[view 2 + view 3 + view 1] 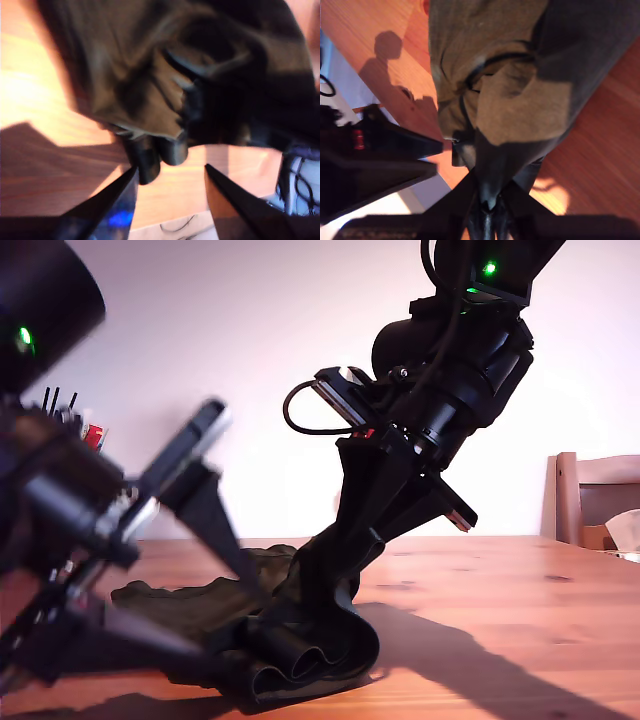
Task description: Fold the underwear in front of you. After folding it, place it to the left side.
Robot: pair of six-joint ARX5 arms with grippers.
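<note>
Now, second pincer (pixel 487 200) clamped on underwear (pixel 515 95), first pincer (pixel 170 185) agape

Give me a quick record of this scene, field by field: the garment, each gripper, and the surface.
garment: underwear, dark cloth bunched on the table, not folded flat
first gripper: my first gripper, open, nothing between its fingers, short of the cloth
second gripper: my second gripper, shut on a fold of the underwear
surface: wooden table
background: chair at the exterior view's right
</note>
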